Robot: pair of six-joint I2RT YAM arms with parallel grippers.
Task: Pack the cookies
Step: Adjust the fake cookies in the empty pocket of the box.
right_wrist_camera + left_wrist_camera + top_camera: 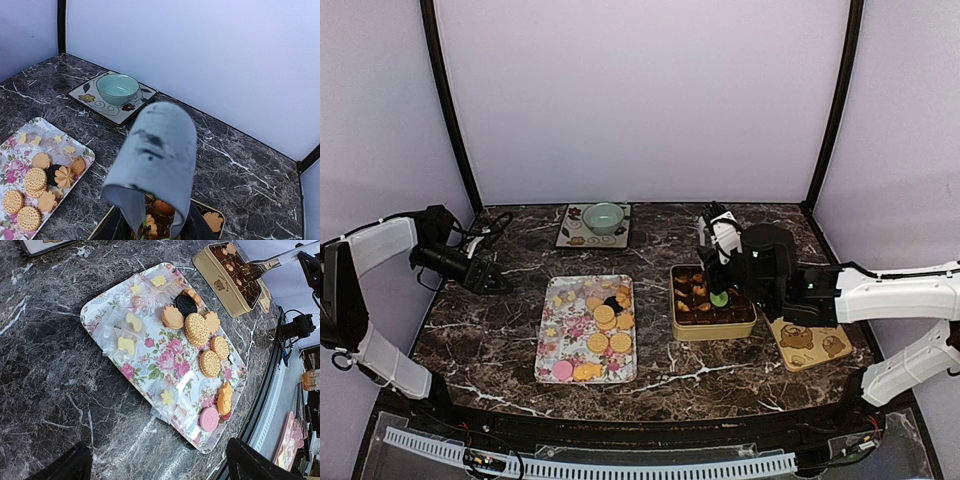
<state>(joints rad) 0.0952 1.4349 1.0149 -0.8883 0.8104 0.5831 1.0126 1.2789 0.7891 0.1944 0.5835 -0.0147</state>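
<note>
Top external view: the cookies [604,314] are lying on the floral tray [548,345] near the counter's [500,340] front edge; others are sitting in the tin [712,330] toward the right edge. The right pincer [718,285], partly closed, appears to be gripping a long pale utensil above the tin. The left pincer [492,281], wide and empty, is hovering at the left edge. Light, stiff, brittle: likely needing a gentle pinch across opposite rims. Bare counter is separating floral tray and tin, whose raised walls are requiring clearance.

White arms [900,290], black joints [772,262], cables [496,226]
</note>
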